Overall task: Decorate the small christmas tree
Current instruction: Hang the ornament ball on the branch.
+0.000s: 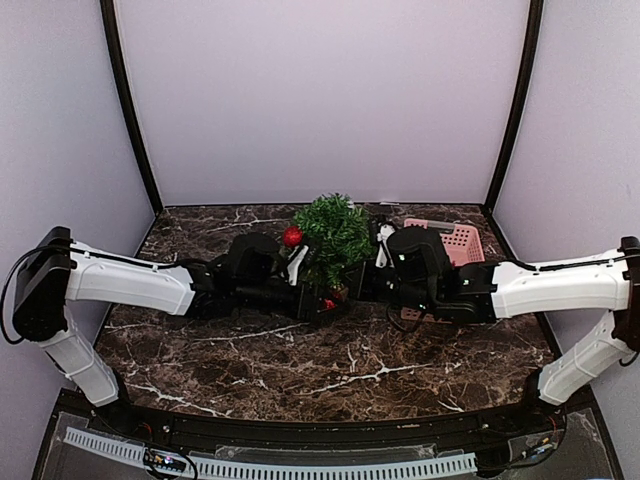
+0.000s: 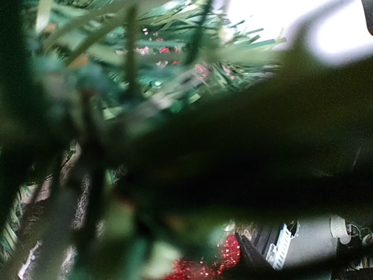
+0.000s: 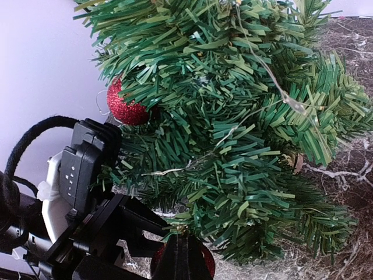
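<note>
A bushy dark green miniature christmas tree [image 1: 335, 232] stands at the back centre of the dark marble table [image 1: 250, 370]. A red glitter ball [image 1: 292, 236] hangs on its left side. The left gripper [image 1: 318, 298] and right gripper [image 1: 352, 288] are buried among the lower branches, and the left claw is half open, the right one shut. A pink slotted plastic basket [image 1: 463, 243] sits just right of the tree, its contents hidden behind the right arm [image 1: 560, 285].

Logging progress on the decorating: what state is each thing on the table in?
Tree: upright.
Light string: draped over its branches.
Upper bauble: hung on the tree.
Lower bauble: held in the left gripper, hung or not unclear.
Basket: upright, contents unclear.
</note>
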You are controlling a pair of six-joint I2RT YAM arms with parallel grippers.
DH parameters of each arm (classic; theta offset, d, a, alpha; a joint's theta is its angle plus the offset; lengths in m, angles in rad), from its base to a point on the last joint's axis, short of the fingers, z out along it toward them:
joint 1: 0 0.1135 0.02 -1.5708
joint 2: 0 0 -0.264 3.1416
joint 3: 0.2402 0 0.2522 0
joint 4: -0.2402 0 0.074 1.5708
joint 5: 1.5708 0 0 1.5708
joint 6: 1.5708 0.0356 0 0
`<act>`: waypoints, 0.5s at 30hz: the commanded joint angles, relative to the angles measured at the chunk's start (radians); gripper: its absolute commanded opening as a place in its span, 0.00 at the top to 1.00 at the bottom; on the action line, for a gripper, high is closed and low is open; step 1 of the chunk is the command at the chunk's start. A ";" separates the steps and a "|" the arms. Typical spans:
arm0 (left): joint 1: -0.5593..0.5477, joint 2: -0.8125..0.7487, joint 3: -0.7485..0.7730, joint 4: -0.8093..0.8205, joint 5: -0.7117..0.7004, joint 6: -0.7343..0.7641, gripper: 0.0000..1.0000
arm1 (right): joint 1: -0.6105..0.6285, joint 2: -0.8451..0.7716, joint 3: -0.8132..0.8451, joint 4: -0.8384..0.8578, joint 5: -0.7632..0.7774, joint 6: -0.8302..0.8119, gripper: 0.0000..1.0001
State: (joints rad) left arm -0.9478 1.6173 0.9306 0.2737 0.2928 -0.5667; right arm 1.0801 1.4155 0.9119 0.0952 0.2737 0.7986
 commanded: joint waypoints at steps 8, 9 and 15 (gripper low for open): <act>-0.007 0.008 0.008 0.006 -0.048 -0.001 0.62 | 0.010 0.011 0.026 0.010 0.037 -0.007 1.00; -0.006 0.006 0.005 0.008 -0.052 0.002 0.62 | 0.009 0.011 0.028 0.008 0.039 -0.008 1.00; -0.005 0.008 0.019 -0.012 -0.082 0.031 0.62 | 0.010 0.016 0.040 0.001 0.052 -0.023 1.00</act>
State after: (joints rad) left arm -0.9478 1.6367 0.9306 0.2737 0.2413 -0.5621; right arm 1.0801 1.4216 0.9161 0.0914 0.2966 0.7937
